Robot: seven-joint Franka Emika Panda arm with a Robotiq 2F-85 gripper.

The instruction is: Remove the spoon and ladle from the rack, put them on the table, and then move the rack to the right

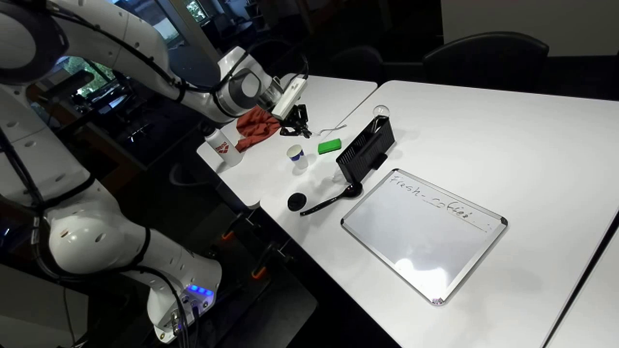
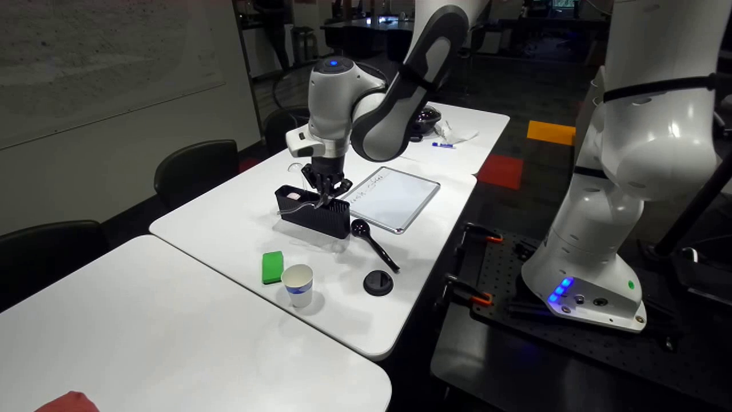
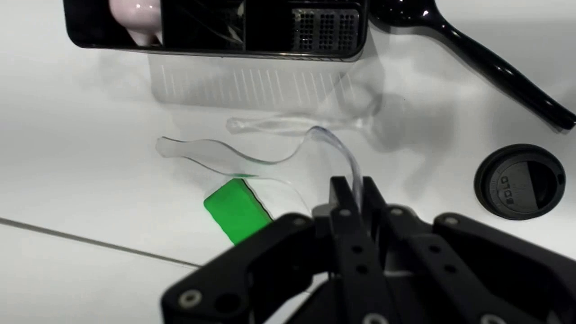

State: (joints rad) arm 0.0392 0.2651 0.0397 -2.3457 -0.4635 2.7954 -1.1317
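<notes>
- A large, smooth, white worktop (image 2: 229,246) spreads beneath the things
- A flat, white, grey-rimmed board (image 2: 394,200) with handwriting lies on it, far right
- A small, black, oblong, box-like rack (image 2: 317,218) stands upright left of the board, holding a glossy pink object (image 3: 139,13) and a clear, round-ended utensil (image 1: 381,111) that sticks up above its rim
- The black, two-fingered gripper (image 3: 355,191) hangs on the rack's near side, its fingertips pinching a slender, see-through spoon (image 3: 252,167) above the worktop, free end pointing left
- A glossy, all-black, long-handled ladle (image 3: 472,50) lies on the worktop, bowl at the rack's right end; whether they touch I cannot tell
- A white and blue cup (image 2: 298,292) stands upright, near
- A round, black lid (image 2: 378,282) lies right of the cup
- A bright green, oblong block (image 2: 273,267) lies just left of the cup
</notes>
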